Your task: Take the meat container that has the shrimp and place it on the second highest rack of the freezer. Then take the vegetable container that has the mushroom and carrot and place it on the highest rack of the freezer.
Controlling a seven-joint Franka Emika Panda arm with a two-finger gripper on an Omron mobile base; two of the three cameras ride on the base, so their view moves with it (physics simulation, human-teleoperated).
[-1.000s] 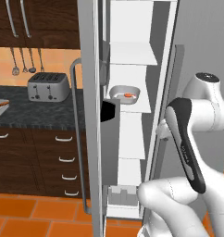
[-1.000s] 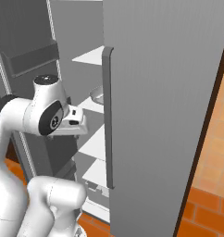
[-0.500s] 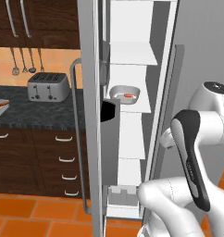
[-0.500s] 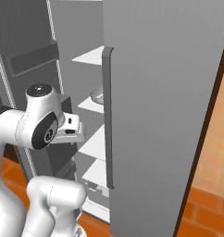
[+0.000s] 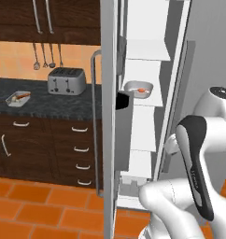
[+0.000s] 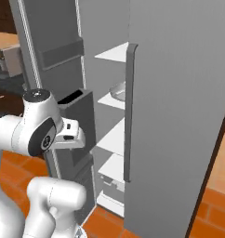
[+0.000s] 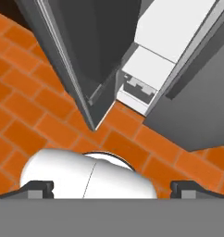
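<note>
The landmark here is the freezer (image 5: 147,116), which stands with only its left door open and its white inside visible.

Far to the left of the freezer, on the dark counter (image 5: 45,95), lies a small metal tray, the vegetable container (image 5: 18,98), with the thin orange carrot (image 5: 22,94) in it. The mushroom is too small to make out. Between this tray and the freezer, a silver toaster (image 5: 66,80) stands on the same counter, and some utensils (image 5: 47,56) hang on the wall above it. Under the counter are dark wood drawers (image 5: 77,149).

The left door of the freezer (image 5: 109,121) is seen from its edge, with a long grey bar handle (image 5: 94,121) and a dark bin on its inner side. Inside the freezer, the highest rack (image 5: 147,49) is bare. On the second highest rack (image 5: 144,98) sits the meat container (image 5: 138,88), a shallow bowl-like tray, with the small orange shrimp (image 5: 142,90) inside. From the right base camera, the same container (image 6: 118,90) shows on the second shelf from the top, behind the right door's handle (image 6: 129,111).

To the right of the freezer opening and lower, the white arm (image 5: 199,154) is folded in front of the right door. The gripper (image 7: 112,187) looks down at the orange floor tiles (image 7: 35,120) in front of the freezer bottom; its fingertips (image 7: 40,187) are spread wide apart and nothing is between them.
</note>
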